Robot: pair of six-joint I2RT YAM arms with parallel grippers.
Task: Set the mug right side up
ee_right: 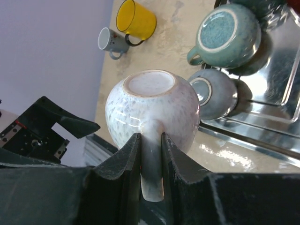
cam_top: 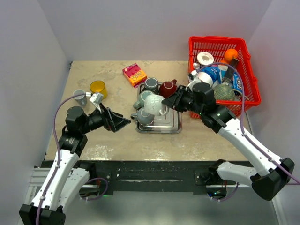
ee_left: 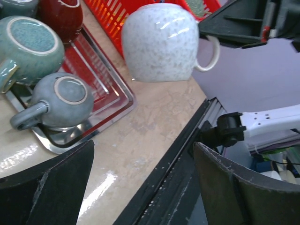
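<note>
At the near side of the table (cam_top: 140, 145), the left gripper (cam_top: 123, 124) hangs high over the bare surface, just left of the steel tray (cam_top: 169, 124). Its jaws stand wide apart and there is nothing between them. They point toward the tray and toward the white speckled mug (cam_top: 153, 104).

This mug is in the air, over the middle of the tray and clear of the mugs below. The right gripper (cam_top: 169, 104) carries it by the handle: the two fingers are closed narrowly on the handle loop, one on each side. In the right wrist view the unglazed foot ring of the mug faces away from the fingers, so it is the base that shows. The mouth is not seen in any view, and I cannot tell how much the mug is tilted.

On the tray there are four more mugs. A grey mug (cam_top: 143, 117) sits bottom-up at the near left corner. Behind it is a teal mug (cam_top: 143, 99), also bottom-up. At the far edge a dark grey mug (cam_top: 151, 85) and a dark red mug (cam_top: 167, 88) stand side by side.

Farther left on the table, well apart from the tray, a small grey cup (cam_top: 79, 96) and a yellow mug (cam_top: 98, 87) stand near each other. A pink box (cam_top: 134, 75) lies beyond the tray. At the far right there is a red basket (cam_top: 218, 39), full of mixed things.
</note>
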